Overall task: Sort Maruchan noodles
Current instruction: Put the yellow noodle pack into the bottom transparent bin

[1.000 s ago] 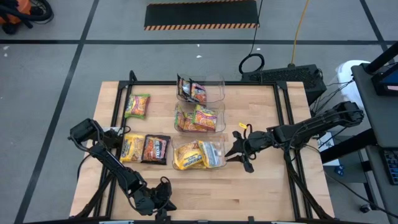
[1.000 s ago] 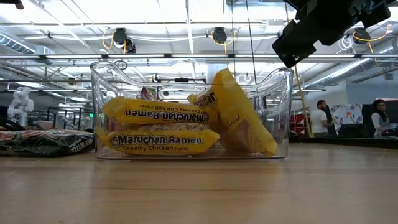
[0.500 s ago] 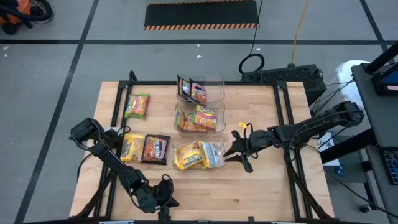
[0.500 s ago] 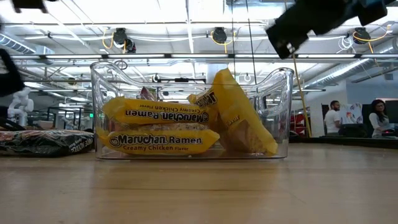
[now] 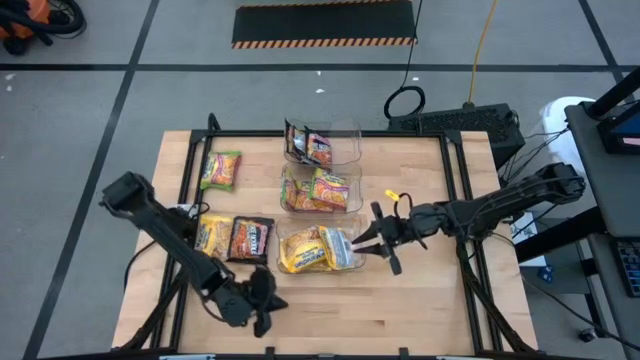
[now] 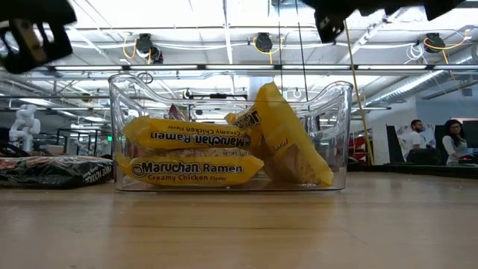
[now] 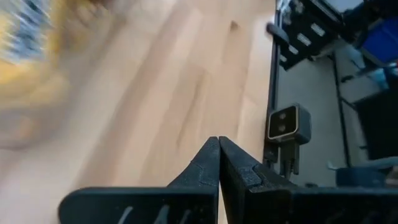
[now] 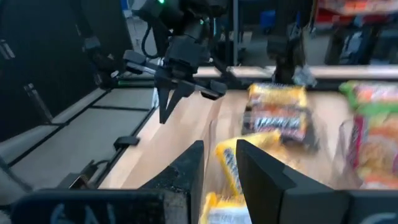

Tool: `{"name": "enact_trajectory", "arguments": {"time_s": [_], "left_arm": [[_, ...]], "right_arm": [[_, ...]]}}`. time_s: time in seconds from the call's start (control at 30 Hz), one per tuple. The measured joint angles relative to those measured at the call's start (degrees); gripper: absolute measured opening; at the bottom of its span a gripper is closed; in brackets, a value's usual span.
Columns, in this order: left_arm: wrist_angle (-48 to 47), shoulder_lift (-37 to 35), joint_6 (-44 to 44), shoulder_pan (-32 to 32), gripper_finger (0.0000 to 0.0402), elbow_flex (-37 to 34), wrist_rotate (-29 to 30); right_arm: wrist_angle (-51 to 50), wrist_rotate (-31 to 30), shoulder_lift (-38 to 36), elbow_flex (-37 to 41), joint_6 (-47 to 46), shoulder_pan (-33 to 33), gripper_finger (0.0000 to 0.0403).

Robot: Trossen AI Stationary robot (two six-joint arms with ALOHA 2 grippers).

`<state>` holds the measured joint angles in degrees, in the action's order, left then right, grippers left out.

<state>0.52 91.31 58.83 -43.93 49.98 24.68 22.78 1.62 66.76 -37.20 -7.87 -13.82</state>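
Note:
Three clear bins stand in a column mid-table. The far bin (image 5: 322,146) holds dark Maruchan packets, the middle bin (image 5: 320,189) green-yellow ones, and the near bin (image 5: 318,249) (image 6: 228,134) yellow ones. Three packets lie flat on the table to the left: a green-yellow packet (image 5: 221,170), a yellow packet (image 5: 212,237) and a dark packet (image 5: 251,240) (image 8: 278,124). My left gripper (image 5: 265,306) (image 7: 219,140) is shut and empty above the table's near edge. My right gripper (image 5: 370,239) (image 8: 217,163) is open and empty just right of the near bin.
Bare wood lies along the near edge and right of the bins. A small yellow tag (image 5: 392,197) sits near my right arm. A black camera (image 7: 285,124) stands at the table's near edge. People stand in the room beyond (image 6: 455,142).
My left gripper has risen from the near edge and gone a little toward the bins, staying shut. My right gripper has gone up, tipped up toward level, and shifted slightly toward the near bin, staying open. The packets have not moved.

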Motion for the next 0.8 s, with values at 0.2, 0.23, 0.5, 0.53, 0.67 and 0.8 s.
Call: {"name": "enact_trajectory", "arguments": {"time_s": [0.2, 0.23, 0.5, 0.53, 0.67, 0.8], "left_arm": [[-15.25, -10.11, 1.69, -1.43, 0.0001, 0.00, 2.92], [-17.95, -11.30, 2.74, -2.04, 0.0001, 0.00, 2.90], [-36.36, -17.11, 14.84, -8.72, 0.0001, 0.00, 1.63], [-37.66, -17.45, 16.48, -9.68, 0.0001, 0.00, 1.09], [-41.66, -18.27, 22.84, -13.61, 0.0001, 0.00, -0.95], [-44.36, -18.26, 28.10, -17.37, 0.0001, 0.00, -3.97]], "right_arm": [[0.14, -1.71, 0.00, -4.39, 4.88, -0.04, 0.0091], [0.21, -2.04, 0.00, -5.20, 5.63, -0.02, 0.0091], [-4.11, -3.42, 1.08, -10.99, 7.54, -0.13, 0.0091], [-4.77, -3.46, 1.81, -11.77, 7.53, -0.13, 0.0091], [-5.35, -3.46, 7.13, -16.27, 7.79, -0.13, 0.0091], [-6.50, -3.18, 14.96, -22.87, 9.07, -0.13, 0.0091]]}}
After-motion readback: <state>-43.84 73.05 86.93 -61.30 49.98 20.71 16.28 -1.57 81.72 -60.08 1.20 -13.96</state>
